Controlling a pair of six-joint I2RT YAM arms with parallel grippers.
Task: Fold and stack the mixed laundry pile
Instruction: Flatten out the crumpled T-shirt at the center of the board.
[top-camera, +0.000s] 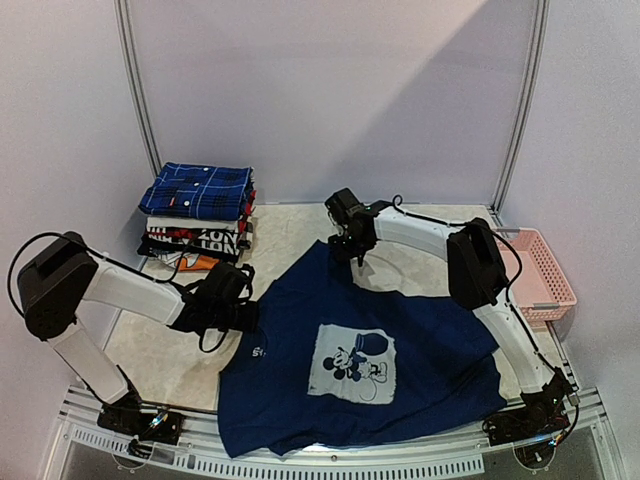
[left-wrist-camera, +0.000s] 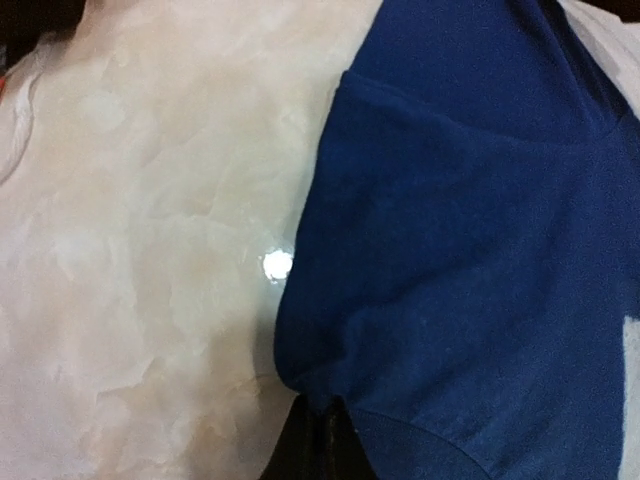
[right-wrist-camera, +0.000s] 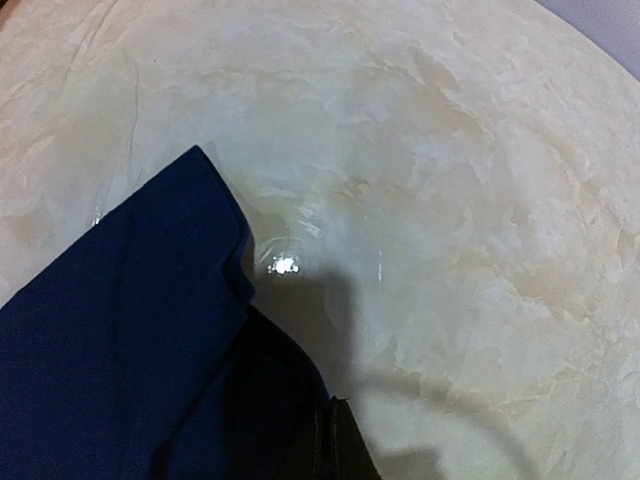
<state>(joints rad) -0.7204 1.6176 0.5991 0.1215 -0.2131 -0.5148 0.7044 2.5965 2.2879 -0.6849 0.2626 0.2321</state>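
T-shirt (top-camera: 370, 350) spread on table (top-camera: 290, 225), centre-front, side hanging over near edge. L gripper (top-camera: 254, 317) at its left edge, R gripper (top-camera: 355, 260) at its back corner. Back-left: shirt (top-camera: 198, 190) atop stack of folded clothes (top-camera: 195, 240). Basket (top-camera: 545, 270) far right, behind R arm.

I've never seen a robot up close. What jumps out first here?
A navy T-shirt lies spread across the middle of the table, a pale-blue cartoon print on its chest. The left gripper is shut on its left edge and the right gripper on its far corner. Far left, a plaid shirt tops a folded stack; a pink basket sits at the right.
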